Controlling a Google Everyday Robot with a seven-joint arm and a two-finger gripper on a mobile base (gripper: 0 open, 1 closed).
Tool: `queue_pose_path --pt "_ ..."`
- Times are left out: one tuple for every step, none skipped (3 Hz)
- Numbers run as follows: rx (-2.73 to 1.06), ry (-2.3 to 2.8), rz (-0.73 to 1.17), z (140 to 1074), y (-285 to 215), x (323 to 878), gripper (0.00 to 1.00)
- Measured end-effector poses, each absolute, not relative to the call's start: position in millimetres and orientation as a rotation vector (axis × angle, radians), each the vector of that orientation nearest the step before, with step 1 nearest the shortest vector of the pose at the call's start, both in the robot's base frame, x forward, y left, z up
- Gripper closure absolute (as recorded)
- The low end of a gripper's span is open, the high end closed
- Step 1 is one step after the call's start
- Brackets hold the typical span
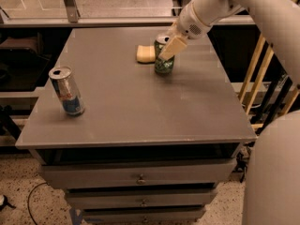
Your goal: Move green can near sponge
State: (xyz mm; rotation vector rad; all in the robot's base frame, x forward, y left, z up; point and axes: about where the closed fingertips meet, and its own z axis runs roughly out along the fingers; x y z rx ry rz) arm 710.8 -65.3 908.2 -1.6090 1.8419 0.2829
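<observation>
The green can (163, 63) stands upright on the grey table (140, 102) towards the back, just right of the pale yellow sponge (146, 54), with no visible gap between them. My gripper (168, 45) reaches in from the upper right, and its pale fingers (172, 48) sit over the upper part of the can, hiding part of its rim. The white arm runs up and off to the right.
A slimmer silver-and-blue can (67, 91) stands upright near the table's left front. The table top sits on a drawer cabinet (140, 177). Wooden slats (262, 88) stand to the right of the table. A glass partition runs behind.
</observation>
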Motion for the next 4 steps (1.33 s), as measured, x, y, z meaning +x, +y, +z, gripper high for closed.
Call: queue_pose_path --pt "-1.613 1.842 0.288 905.4 -62.8 711.2 0.35" --pt "-1.619 1.843 0.295 901.8 -59.8 711.7 0.04" --pt "-1.620 1.843 0.297 900.5 -58.7 711.9 0.00" --pt "-1.621 1.843 0.298 900.0 -58.5 711.9 0.00"
